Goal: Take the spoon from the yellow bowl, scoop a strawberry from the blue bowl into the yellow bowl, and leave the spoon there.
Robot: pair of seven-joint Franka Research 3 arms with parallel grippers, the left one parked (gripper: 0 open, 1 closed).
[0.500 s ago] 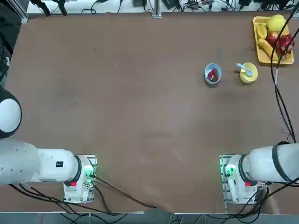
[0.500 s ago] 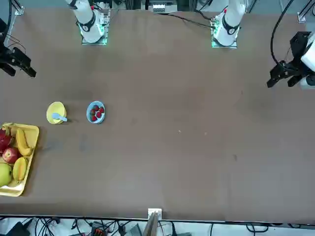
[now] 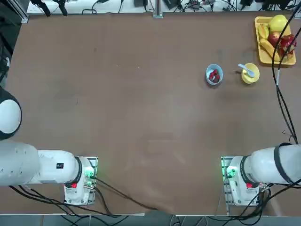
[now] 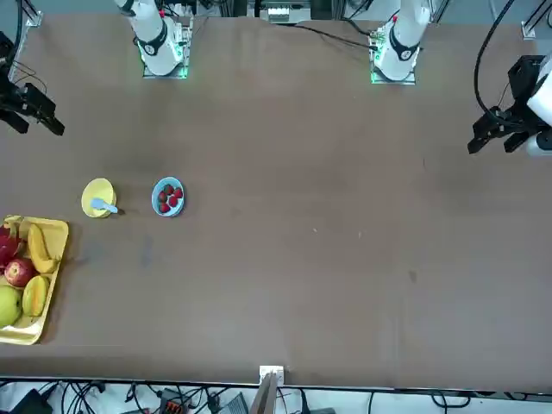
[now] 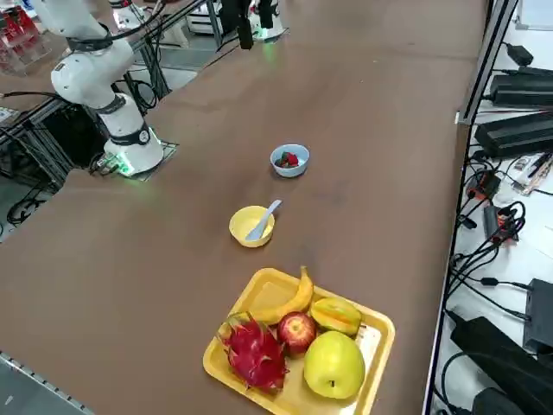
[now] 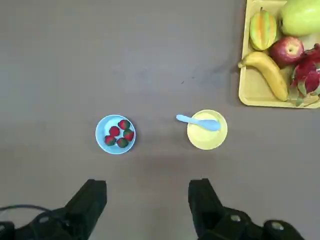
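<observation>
Hanging high above the brown tabletop (image 3: 141, 117), the right tool (image 6: 147, 200) shows in the wrist view with its two dark fingers (image 6: 90, 202) spread wide apart and nothing between them; in the front view it sits at the far left edge of the frame (image 4: 30, 108), well apart from both bowls.

Near the upper right of the top view, the yellow bowl (image 3: 250, 74) stands just beside the blue bowl (image 3: 214, 74), the two apart and not touching. Resting in the yellow bowl is the spoon (image 3: 246, 69), its scoop end inside and its handle sticking out over the rim (toward the blue bowl's side in the wrist view (image 6: 197, 121)). Inside the blue bowl (image 6: 115, 134) lie five small strawberries (image 6: 119, 135), red with green tops.

At the top right corner of the top view, a rectangular yellow tray (image 3: 259, 49) holds fruit: a banana (image 6: 265, 72), a red apple (image 6: 289, 51), a dragon fruit (image 6: 306, 75), a star fruit (image 6: 263, 29) and a large yellow-green fruit (image 6: 300, 16). A black cable (image 3: 278, 94) runs across that tray's edge in the top view.
</observation>
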